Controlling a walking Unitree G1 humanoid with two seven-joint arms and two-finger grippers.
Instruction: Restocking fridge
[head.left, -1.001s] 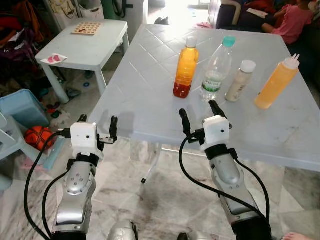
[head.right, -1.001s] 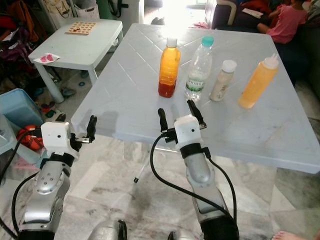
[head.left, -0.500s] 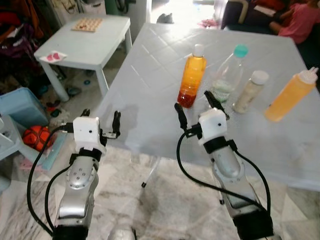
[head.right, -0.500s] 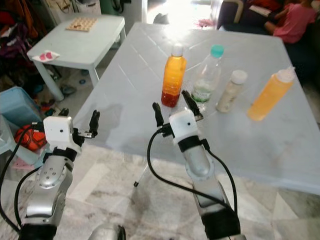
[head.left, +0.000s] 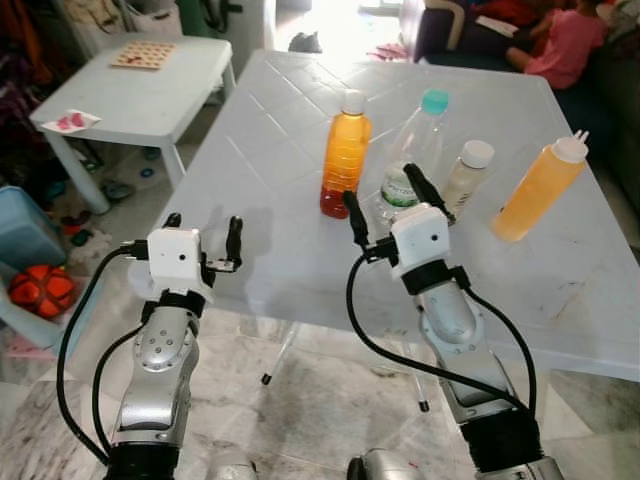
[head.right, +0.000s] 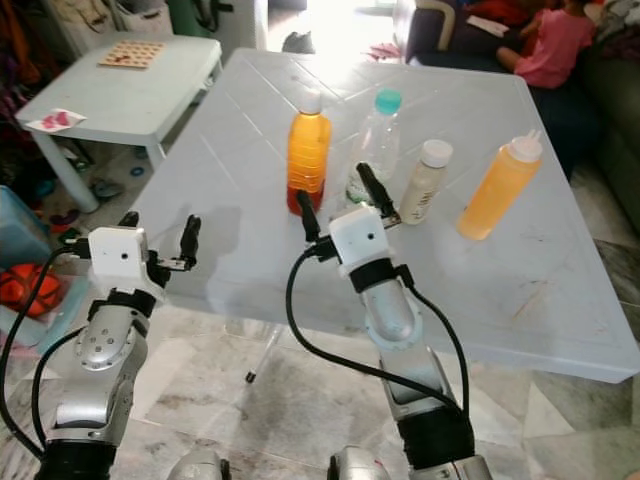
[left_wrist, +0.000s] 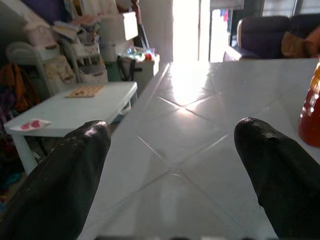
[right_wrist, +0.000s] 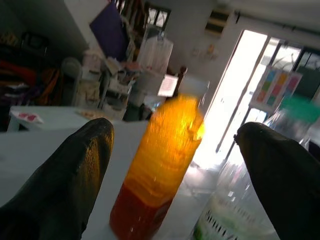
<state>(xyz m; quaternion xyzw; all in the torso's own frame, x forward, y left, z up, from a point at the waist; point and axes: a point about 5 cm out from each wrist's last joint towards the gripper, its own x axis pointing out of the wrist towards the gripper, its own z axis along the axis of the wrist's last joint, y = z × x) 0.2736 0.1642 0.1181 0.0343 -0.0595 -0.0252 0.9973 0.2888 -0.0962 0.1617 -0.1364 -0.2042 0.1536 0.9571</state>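
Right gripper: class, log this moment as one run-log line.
right gripper: open, before orange juice bottle with white cap | left gripper: open, idle | white plastic table

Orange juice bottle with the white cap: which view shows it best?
The left eye view: the orange juice bottle stands whole and sharp on the table, left of the water bottle. The right eye view shows it the same. The right wrist view has it close but blurred, the left wrist view just an edge.

A lived-in family home, living area.

A white plastic table (head.left: 300, 130) stands on a marble-patterned floor (head.left: 300, 400) beside a low white side table (head.left: 140, 90) bearing a wooden board game (head.left: 140, 54). A sofa (head.left: 450, 30) with a person (head.left: 560, 50) sits behind; an orange ball (head.left: 38, 289) and cluttered shelves (left_wrist: 90, 45) line the side.
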